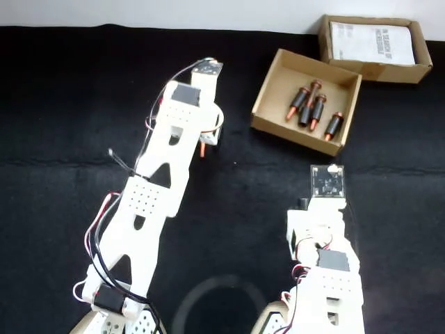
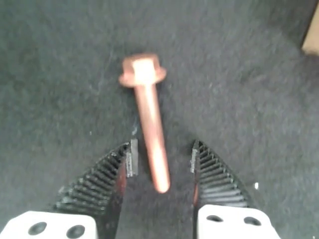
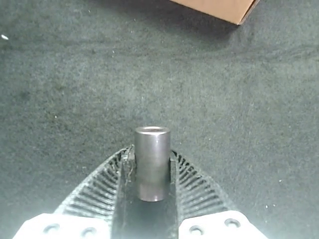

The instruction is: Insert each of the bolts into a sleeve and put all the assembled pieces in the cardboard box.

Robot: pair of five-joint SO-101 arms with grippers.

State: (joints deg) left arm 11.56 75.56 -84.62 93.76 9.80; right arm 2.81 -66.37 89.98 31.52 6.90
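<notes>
Four assembled pieces (image 1: 318,110), each a copper bolt in a dark sleeve, lie side by side inside the open cardboard box (image 1: 295,134). One loose bolt (image 2: 147,119) is left outside. It lies on the black mat (image 1: 69,104) to the left of the cardboard box, well apart from its left wall.

The left gripper (image 2: 162,154) hangs over that bolt with its jaws spread. The tip of the shank lies between the two ribbed fingers (image 2: 117,167) with a gap on either side, and the flanged hex head points away from them. From above, the bolt shows as a short copper stub just under the left arm's end.

One bare sleeve (image 3: 152,162) is outside the box. The right gripper (image 3: 152,154) is clamped on it, with both fingers pressed against its sides and its open end upward. This gripper sits in front of the cardboard box, near its front right corner, and an edge of the cardboard shows beyond the sleeve in the right wrist view.

A second box (image 1: 375,69) stands just behind the cardboard box, at its far right corner, with one printed sheet (image 1: 372,43) inside.
</notes>
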